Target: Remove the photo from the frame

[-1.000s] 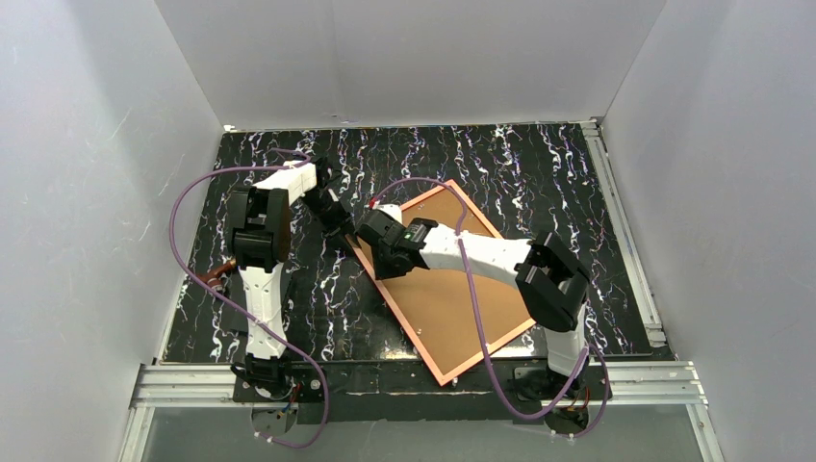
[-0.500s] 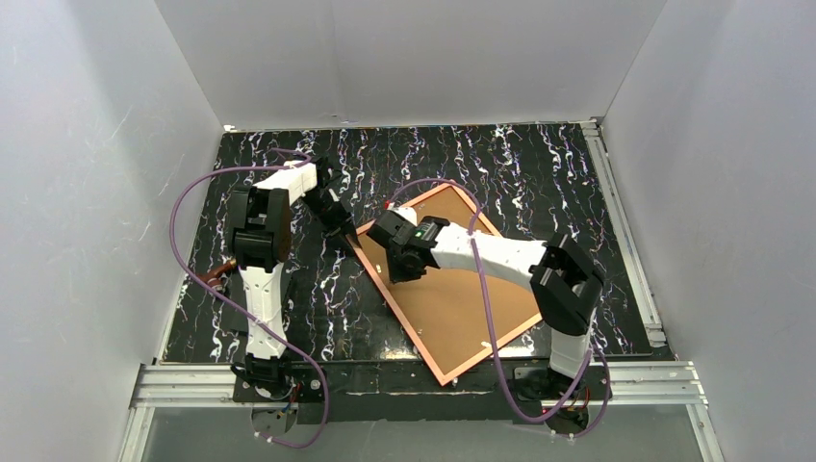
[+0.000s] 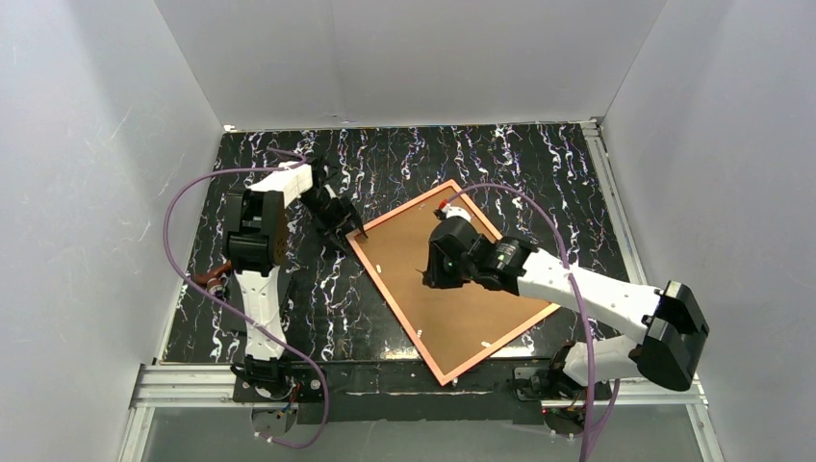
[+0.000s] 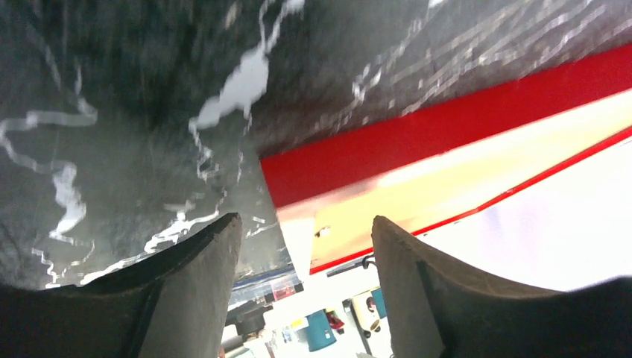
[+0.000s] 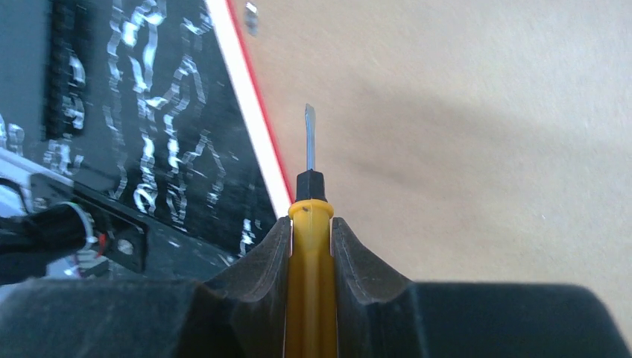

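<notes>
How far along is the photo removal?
Done: the thin red picture frame lies face down, showing the photo's brown board back. In hand: the right hand grips a yellow-handled screwdriver, tip over that board; the left hand is open at the frame's corner. Left: the photo still sits in the frame.

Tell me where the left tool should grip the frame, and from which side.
Probably best to grip the frame by its thin rim at the leftmost corner, coming in from outside on the left. It lies flat, the brown board fills the middle, and that corner sits between the open fingers of the left tool.
</notes>
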`<state>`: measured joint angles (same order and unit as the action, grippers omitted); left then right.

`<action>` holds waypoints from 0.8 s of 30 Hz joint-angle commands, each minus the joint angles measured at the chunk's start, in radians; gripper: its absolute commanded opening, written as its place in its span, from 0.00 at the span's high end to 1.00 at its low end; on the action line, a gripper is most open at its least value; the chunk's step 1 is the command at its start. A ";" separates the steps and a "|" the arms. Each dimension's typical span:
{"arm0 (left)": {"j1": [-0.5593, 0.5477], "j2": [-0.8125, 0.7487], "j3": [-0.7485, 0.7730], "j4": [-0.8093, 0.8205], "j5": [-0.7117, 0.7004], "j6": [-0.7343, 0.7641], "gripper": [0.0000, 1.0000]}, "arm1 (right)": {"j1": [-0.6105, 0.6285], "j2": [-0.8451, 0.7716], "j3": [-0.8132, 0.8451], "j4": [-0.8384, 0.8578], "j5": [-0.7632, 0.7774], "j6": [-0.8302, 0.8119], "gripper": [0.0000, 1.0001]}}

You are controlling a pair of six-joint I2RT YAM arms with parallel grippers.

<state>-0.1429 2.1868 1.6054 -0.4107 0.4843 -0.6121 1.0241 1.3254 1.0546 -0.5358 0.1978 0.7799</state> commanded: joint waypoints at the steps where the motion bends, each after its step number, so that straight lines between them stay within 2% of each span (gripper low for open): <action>1: 0.006 -0.177 -0.114 -0.065 0.015 -0.005 0.35 | -0.011 -0.084 -0.134 0.084 -0.056 0.039 0.99; 9: -0.072 -0.529 -0.527 0.090 0.044 -0.164 0.25 | -0.012 -0.260 -0.283 0.120 -0.074 0.094 0.99; 11: -0.123 -0.595 -0.603 0.121 0.044 -0.230 0.25 | -0.012 -0.282 -0.310 0.124 -0.076 0.109 0.99; 15: -0.288 -0.714 -0.719 0.156 -0.058 -0.349 0.25 | -0.012 -0.313 -0.366 0.143 -0.099 0.139 0.99; 20: -0.414 -0.761 -0.863 0.267 -0.135 -0.491 0.25 | -0.012 -0.328 -0.389 0.117 -0.127 0.144 0.99; 24: -0.461 -0.740 -0.855 0.283 -0.161 -0.505 0.26 | -0.006 -0.326 -0.389 0.111 -0.149 0.147 0.99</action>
<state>-0.5690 1.4448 0.7502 -0.0875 0.3840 -1.0470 1.0103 1.0142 0.6575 -0.4450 0.0814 0.9127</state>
